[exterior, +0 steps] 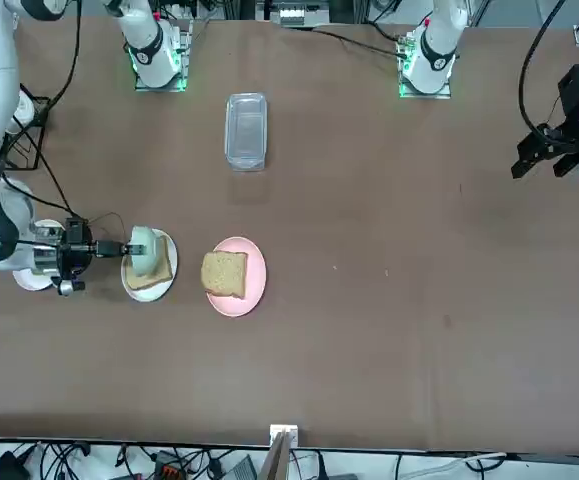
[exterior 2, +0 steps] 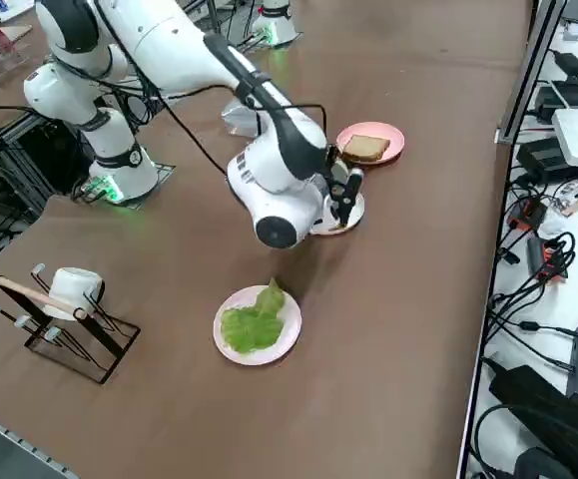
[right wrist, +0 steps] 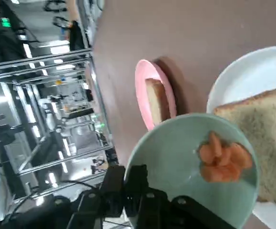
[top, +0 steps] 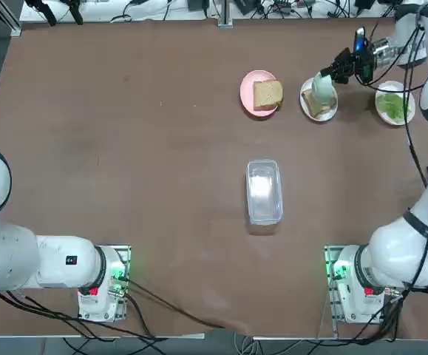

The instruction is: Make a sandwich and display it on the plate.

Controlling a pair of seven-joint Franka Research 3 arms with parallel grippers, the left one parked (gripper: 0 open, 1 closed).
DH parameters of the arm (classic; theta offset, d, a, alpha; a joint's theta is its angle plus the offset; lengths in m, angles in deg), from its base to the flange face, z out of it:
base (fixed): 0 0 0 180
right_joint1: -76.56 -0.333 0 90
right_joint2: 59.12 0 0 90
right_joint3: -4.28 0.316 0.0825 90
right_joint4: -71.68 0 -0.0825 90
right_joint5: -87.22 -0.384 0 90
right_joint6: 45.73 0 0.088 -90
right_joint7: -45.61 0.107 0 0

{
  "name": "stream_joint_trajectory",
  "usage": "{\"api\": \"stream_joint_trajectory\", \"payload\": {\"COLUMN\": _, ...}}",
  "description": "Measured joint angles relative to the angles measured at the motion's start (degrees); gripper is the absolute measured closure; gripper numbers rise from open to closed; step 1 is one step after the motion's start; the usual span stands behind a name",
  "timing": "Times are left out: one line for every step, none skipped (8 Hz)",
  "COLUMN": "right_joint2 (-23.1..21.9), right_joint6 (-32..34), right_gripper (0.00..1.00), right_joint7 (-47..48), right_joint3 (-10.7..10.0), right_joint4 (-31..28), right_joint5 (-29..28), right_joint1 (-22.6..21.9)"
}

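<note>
Pale-green cup [right wrist: 195, 164], clenched in the right gripper [right wrist: 142, 200], tips over toast [right wrist: 266, 138] on the white plate [right wrist: 252, 76], probably to pour orange filling [right wrist: 223, 160] out.

My right arm [exterior 2: 169, 45] is glossy white, built of rounded, bulbous segments with dark seams at the joints. Its base [top: 354, 285] sits on a metal plate and glows green, with a red mark lower down. Black cables run along the links toward the wrist. The right gripper [top: 337, 68] is black and blocky, with a blue-lit camera module just behind it.
</note>
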Motion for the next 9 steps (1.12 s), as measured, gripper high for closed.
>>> {"api": "stream_joint_trajectory", "payload": {"right_joint2": 0.56, "right_joint6": 1.05, "right_gripper": 0.97, "right_joint7": -1.59, "right_joint3": 0.0, "right_joint4": 0.0, "right_joint5": -1.69, "right_joint1": 0.51}}
{"api": "stream_joint_trajectory", "payload": {"right_joint2": 0.74, "right_joint6": 1.69, "right_gripper": 0.97, "right_joint7": -2.66, "right_joint3": 0.0, "right_joint4": 0.0, "right_joint5": -2.48, "right_joint1": 0.92}}
{"api": "stream_joint_trajectory", "payload": {"right_joint2": 0.74, "right_joint6": 1.96, "right_gripper": 0.97, "right_joint7": -3.05, "right_joint3": 0.0, "right_joint4": 0.02, "right_joint5": -3.16, "right_joint1": 1.13}}
{"api": "stream_joint_trajectory", "payload": {"right_joint2": 0.79, "right_joint6": 2.14, "right_gripper": 0.97, "right_joint7": -4.05, "right_joint3": 0.0, "right_joint4": 0.03, "right_joint5": -3.64, "right_joint1": 1.19}}
{"api": "stream_joint_trajectory", "payload": {"right_joint2": 1.14, "right_joint6": 2.27, "right_gripper": 0.97, "right_joint7": -6.66, "right_joint3": 0.0, "right_joint4": 0.03, "right_joint5": -3.76, "right_joint1": 1.26}}
{"api": "stream_joint_trajectory", "payload": {"right_joint2": 1.99, "right_joint6": 2.53, "right_gripper": 0.97, "right_joint7": -10.29, "right_joint3": 0.0, "right_joint4": 0.02, "right_joint5": -3.81, "right_joint1": 1.51}}
{"api": "stream_joint_trajectory", "payload": {"right_joint2": 2.99, "right_joint6": 2.9, "right_gripper": 0.97, "right_joint7": -14.12, "right_joint3": 0.0, "right_joint4": 0.01, "right_joint5": -3.91, "right_joint1": 1.91}}
{"api": "stream_joint_trajectory", "payload": {"right_joint2": 3.91, "right_joint6": 3.4, "right_gripper": 0.97, "right_joint7": -17.18, "right_joint3": 0.0, "right_joint4": 0.01, "right_joint5": -4.09, "right_joint1": 2.41}}
{"api": "stream_joint_trajectory", "payload": {"right_joint2": 4.58, "right_joint6": 4.3, "right_gripper": 0.97, "right_joint7": -19.42, "right_joint3": -0.01, "right_joint4": 0.02, "right_joint5": -4.59, "right_joint1": 3.0}}
